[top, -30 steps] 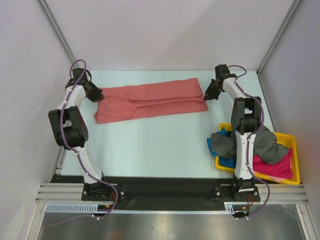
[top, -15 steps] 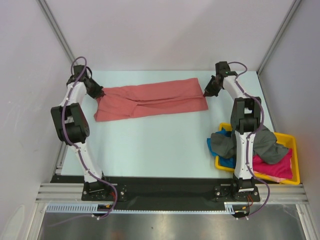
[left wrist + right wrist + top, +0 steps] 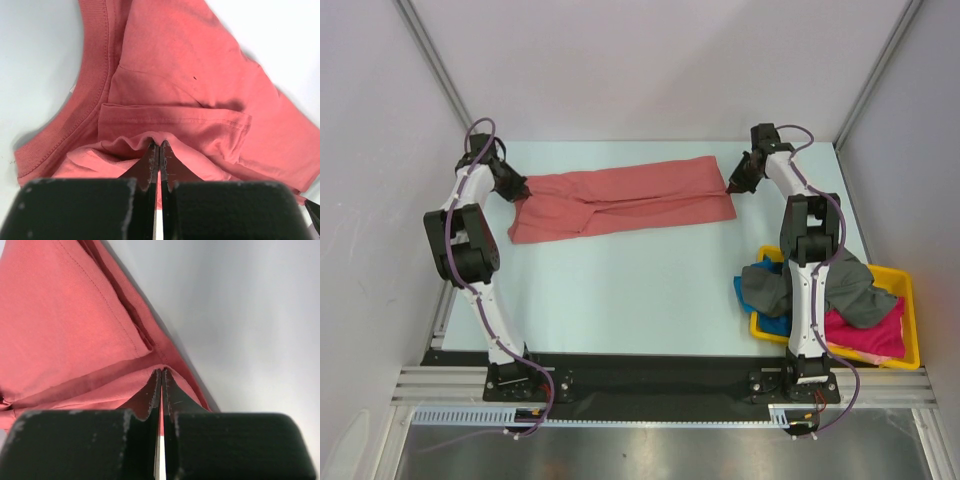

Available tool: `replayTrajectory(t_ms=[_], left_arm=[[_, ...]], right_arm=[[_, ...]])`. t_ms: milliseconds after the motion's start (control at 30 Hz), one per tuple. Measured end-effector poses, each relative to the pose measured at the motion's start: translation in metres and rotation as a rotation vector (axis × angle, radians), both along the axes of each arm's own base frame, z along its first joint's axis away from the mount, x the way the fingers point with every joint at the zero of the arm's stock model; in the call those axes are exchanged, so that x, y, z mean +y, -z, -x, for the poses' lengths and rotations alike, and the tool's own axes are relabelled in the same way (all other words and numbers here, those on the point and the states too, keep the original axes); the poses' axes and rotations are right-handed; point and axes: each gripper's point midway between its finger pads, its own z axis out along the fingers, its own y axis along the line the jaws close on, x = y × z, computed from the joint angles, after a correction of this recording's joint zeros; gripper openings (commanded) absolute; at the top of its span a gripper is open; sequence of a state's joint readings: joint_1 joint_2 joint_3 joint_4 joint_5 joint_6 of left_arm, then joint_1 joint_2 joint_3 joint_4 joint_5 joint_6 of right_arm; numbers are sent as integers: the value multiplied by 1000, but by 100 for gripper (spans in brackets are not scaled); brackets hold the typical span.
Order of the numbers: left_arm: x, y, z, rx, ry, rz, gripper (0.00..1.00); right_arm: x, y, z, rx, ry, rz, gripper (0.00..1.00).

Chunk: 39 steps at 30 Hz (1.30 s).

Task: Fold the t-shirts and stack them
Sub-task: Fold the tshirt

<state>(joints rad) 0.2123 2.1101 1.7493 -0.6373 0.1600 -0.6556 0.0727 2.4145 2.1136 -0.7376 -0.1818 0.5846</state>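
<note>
t-shirt of salmon-red colour point(image 3: 625, 198) lies stretched out as a long folded band across the far part of the bench point(image 3: 640, 290), its length running from left to right. its left end, where the ribbed collar point(image 3: 95, 75) shows in the left wrist view, is at the left end effector point(image 3: 520, 192). the two fingers there are pressed together, with a small ridge of the red cloth pinched between their tips. its right end is at the right end effector point(image 3: 732, 187). these fingers are also closed tight, and their tips bite on the edge of the same shirt. the shirt thus lies between the two end effectors, each one holding one short end.

well apart from it, at the near right of the bench beside the right arm, stands a yellow tray point(image 3: 910, 345). in it the other t-shirts lie in a loose heap: a dark grey t-shirt point(image 3: 850, 290) on top, hanging over the tray's left rim, a bright blue t-shirt point(image 3: 770, 322) under it at the left, and a magenta-pink t-shirt point(image 3: 875, 335) at the near side.
</note>
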Motion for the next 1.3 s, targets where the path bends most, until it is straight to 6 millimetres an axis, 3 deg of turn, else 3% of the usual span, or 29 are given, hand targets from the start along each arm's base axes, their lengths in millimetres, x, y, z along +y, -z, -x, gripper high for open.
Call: replayTrajectory(t_ms=[200,367,500,600,700,800,900,967,1067,1167,1300], left_arm=[[2,0,-3,-4,-1,1,0],[2,2,-4,-2,-1,1,4],[3,0,-10,-14,8,-6,25],[7,-8,-15,-36,18,-28,37],[13,-16,-16,-46,22,-82,52],[20,-30,-8,-44,8,-159,51],[13,-54,4,-70,28,-211,35],[-5,-72,10,-103,79,-226,28],[-58,-86,15,-158,201,-201,19],[-129,-70,26,-154,358,-150,12],[-205,-30,47,-84,528,-112,0]], right_arm=[[-2,3,-3,6,9,-12,8],[-4,4,-8,2,14,-18,32],[-15,-8,-20,-29,15,-1,49],[-32,-22,-25,-53,9,44,56],[-43,-34,-17,-62,-8,86,59],[-38,-41,4,-43,-44,102,54],[-12,-48,13,-47,-97,84,50],[7,-49,16,-52,-138,75,47],[34,-46,24,-48,-198,68,36],[50,-45,28,-45,-231,51,30],[42,-44,26,-41,-218,45,25]])
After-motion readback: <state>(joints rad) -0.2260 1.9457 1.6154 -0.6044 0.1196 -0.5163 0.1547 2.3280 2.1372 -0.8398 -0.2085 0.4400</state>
